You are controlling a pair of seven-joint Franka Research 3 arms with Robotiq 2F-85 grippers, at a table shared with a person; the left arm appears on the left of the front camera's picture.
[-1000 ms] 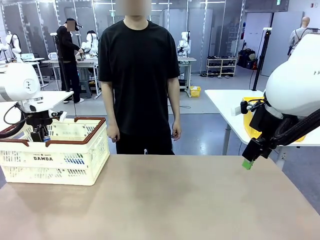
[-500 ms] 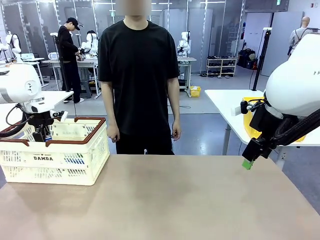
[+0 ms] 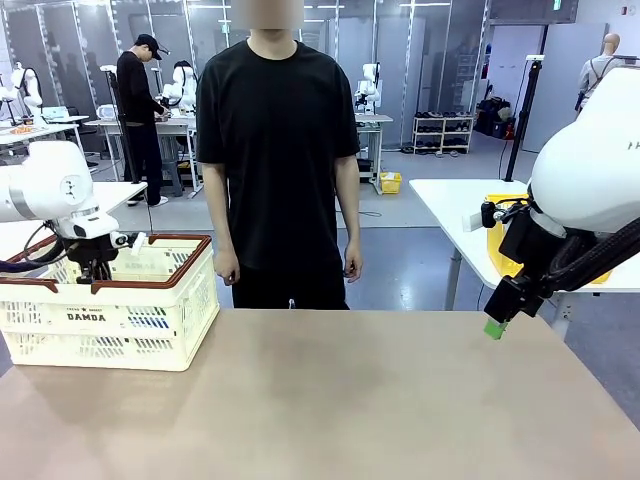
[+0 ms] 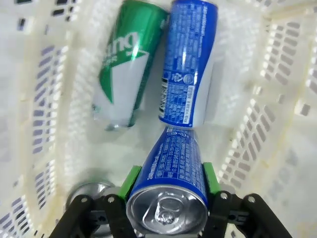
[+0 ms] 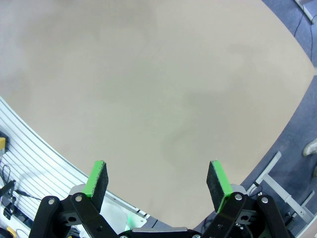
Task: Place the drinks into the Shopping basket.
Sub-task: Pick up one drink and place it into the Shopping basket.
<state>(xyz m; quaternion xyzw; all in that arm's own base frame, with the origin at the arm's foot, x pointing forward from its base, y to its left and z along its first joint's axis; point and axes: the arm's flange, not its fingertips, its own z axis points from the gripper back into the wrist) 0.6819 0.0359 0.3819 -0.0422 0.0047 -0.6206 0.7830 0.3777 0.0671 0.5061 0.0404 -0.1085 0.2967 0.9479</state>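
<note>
My left gripper (image 4: 171, 179) is shut on a blue drink can (image 4: 173, 163) with a silver top, its green pads on both sides of it. It hangs inside the cream-white Shopping basket (image 4: 277, 74). On the basket floor below lie a green can (image 4: 126, 74) and a second blue can (image 4: 190, 59) side by side. Another silver can top (image 4: 91, 191) shows at the lower left. In the front view the basket (image 3: 110, 318) stands at the table's left, and the left gripper (image 3: 93, 272) reaches down into it. My right gripper (image 5: 157, 182) is open over bare table, also seen at the far right (image 3: 497, 325).
A person in a black shirt (image 3: 278, 120) stands at the far edge, hands at the sides. The tan table (image 3: 340, 400) spreads wide between the basket and my right arm. A yellow basket (image 3: 497, 240) sits on another table behind the right arm.
My left arm has shifted slightly right and lower over the basket, with the blue can still in its grip. The right arm has not moved.
</note>
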